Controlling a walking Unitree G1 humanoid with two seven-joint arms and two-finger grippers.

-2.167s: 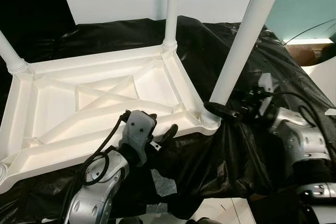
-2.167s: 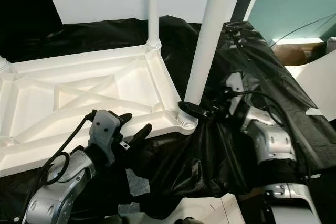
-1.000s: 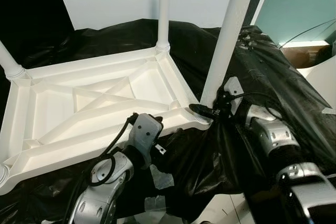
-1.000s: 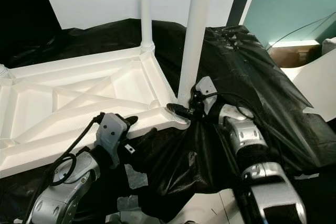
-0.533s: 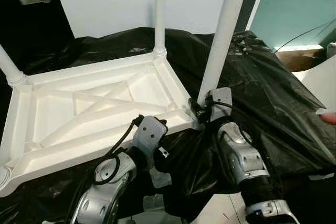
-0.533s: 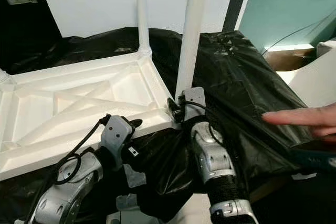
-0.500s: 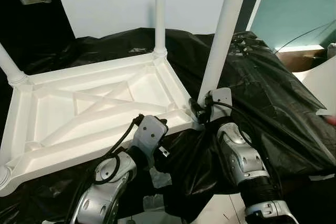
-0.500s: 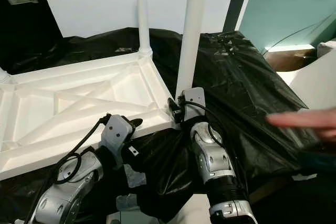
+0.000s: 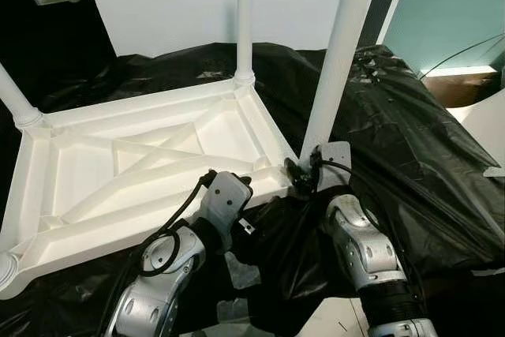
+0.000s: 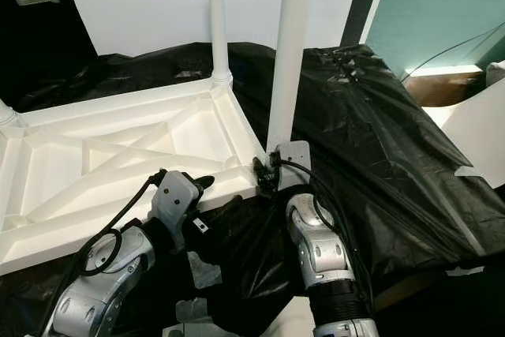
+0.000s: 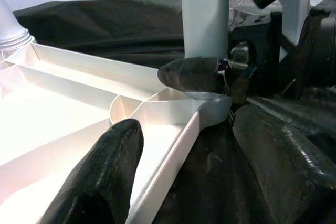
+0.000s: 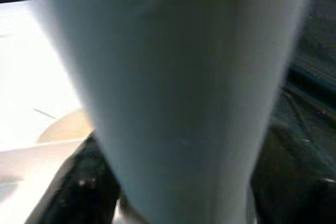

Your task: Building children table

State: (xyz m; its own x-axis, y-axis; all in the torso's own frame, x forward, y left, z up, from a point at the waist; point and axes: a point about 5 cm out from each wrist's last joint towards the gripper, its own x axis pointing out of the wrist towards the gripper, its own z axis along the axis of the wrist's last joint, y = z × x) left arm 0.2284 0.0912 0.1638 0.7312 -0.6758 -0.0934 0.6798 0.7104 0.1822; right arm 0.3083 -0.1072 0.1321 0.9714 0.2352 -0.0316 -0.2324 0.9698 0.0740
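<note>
- Left eye view: the upturned white tabletop (image 9: 142,163) lies on the black sheeting (image 9: 410,140), ribs upward. The right gripper (image 9: 298,175) is clamped round the foot of the near leg (image 9: 335,53), just where it enters the corner socket. The leg leans slightly; if it is not seated true, a twist from here could cross the thread or jam it.
- Right eye view: the left gripper (image 10: 207,195) sits at the tabletop's near edge, close beside the right gripper, with the far leg (image 10: 217,13) standing beyond both. If the tabletop slides on the slick sheeting, the socket could shift away under the leg.
- Left wrist view: the left gripper's fingers (image 11: 100,177) are spread, one over the tabletop's rim and one outside it on the sheeting, gripping nothing firmly. A fingertip of the right gripper (image 11: 191,74) presses the leg just ahead; the two could collide.
- Right wrist view: the leg (image 12: 173,87) stands hard against the camera between dark fingers (image 12: 86,187); so low a grasp may slip.
</note>
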